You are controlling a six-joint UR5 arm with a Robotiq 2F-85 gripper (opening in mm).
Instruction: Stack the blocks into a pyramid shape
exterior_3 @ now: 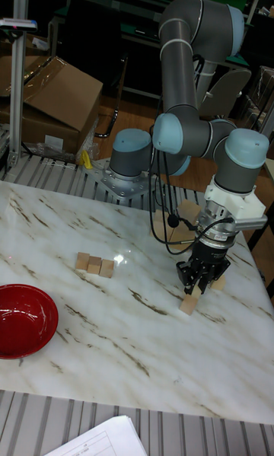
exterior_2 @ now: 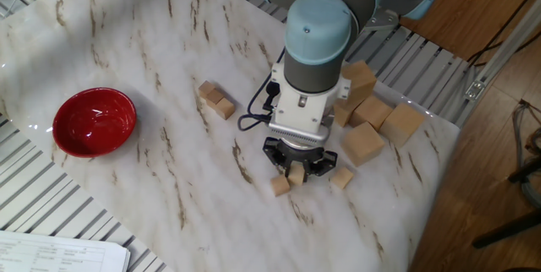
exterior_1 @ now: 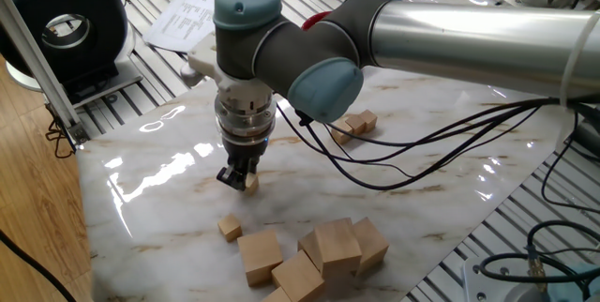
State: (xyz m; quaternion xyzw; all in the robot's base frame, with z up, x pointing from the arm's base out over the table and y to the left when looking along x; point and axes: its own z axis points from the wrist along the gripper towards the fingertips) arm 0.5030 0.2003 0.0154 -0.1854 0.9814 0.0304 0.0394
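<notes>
I've got the gripper (exterior_2: 296, 167) low over the marble table (exterior_2: 127, 52), fingers pinched on 1 small block (exterior_2: 295, 174); from the one fixed view that held block (exterior_1: 250, 182) shows only as a tan sliver between the dark fingertips, rest hidden. Can't tell for sure whether it's lifted or touching the table. Another small block (exterior_2: 280, 186) sits just beside it on the table, and in the tall fixed view the 2 look stacked, upper one in the gripper (exterior_3: 202, 275), lower one (exterior_3: 188, 304) below, but that may be perspective. A 3rd loose block (exterior_2: 341, 177) lies near on the other side, by the big wood cubes (exterior_2: 365, 144). In the one fixed view I see only 1 loose block (exterior_1: 230, 227) near the big cubes (exterior_1: 319, 250); the arm blocks the rest. Row of small blocks (exterior_3: 94, 265) sits well apart, looks like 3 in the tall view; only 2 are clear in the other fixed view (exterior_2: 216, 100). Red bowl (exterior_2: 94, 122) is far off at the table edge, cut by the frame in the tall view (exterior_3: 23, 320). Papers (exterior_1: 192, 11) beyond the table, partly behind the arm
</notes>
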